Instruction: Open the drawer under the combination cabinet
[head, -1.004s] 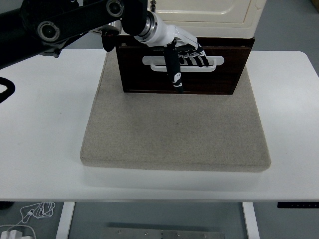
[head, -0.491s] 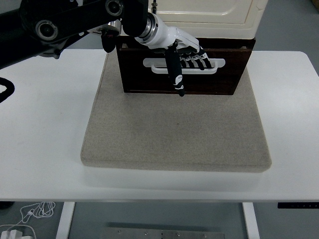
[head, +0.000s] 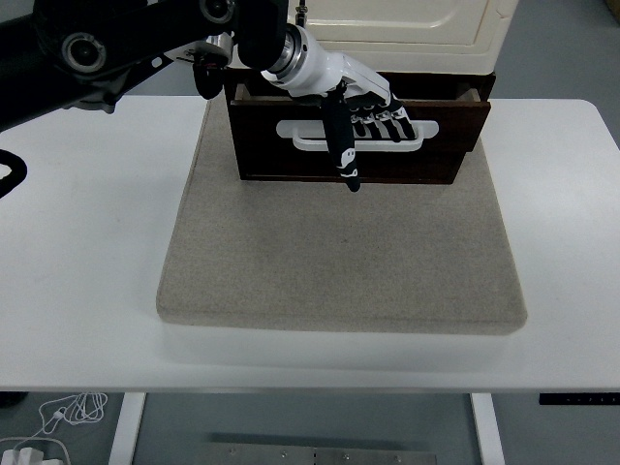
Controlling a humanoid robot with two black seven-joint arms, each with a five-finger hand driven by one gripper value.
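- Dark brown wood forms the drawer [head: 387, 160], which sits at the far middle of the head view, under the cream cabinet [head: 407, 29] whose body runs out of the picture's top.
- The drawer front stands a little forward of the cabinet's base; a narrow gap shows along its top edge, and at the right corner a sliver of pale inner wall is visible. What lies inside the drawer cannot be seen.
- A white handle [head: 431, 134], long and slot-shaped, runs across the drawer front.
- The left hand [head: 349, 102], white with black joints, comes in from the upper left on a black arm [head: 116, 48] and lies over the handle's middle and right part.
- Its fingers [head: 387, 124] are curled through the handle's slot, hooked on the white bar, so the hand is grasping the handle.
- Its thumb [head: 341, 145], black with small white marks, hangs straight down across the drawer front, its tip reaching near the drawer's lower edge.
- Cabinet and drawer rest on the far edge of a grey felt mat [head: 339, 262], which covers the middle of the white bench [head: 77, 252].
- The mat's near part is bare.
- Below the bench's near edge, at the lower left, a white cable [head: 58, 417] lies coiled on the floor.
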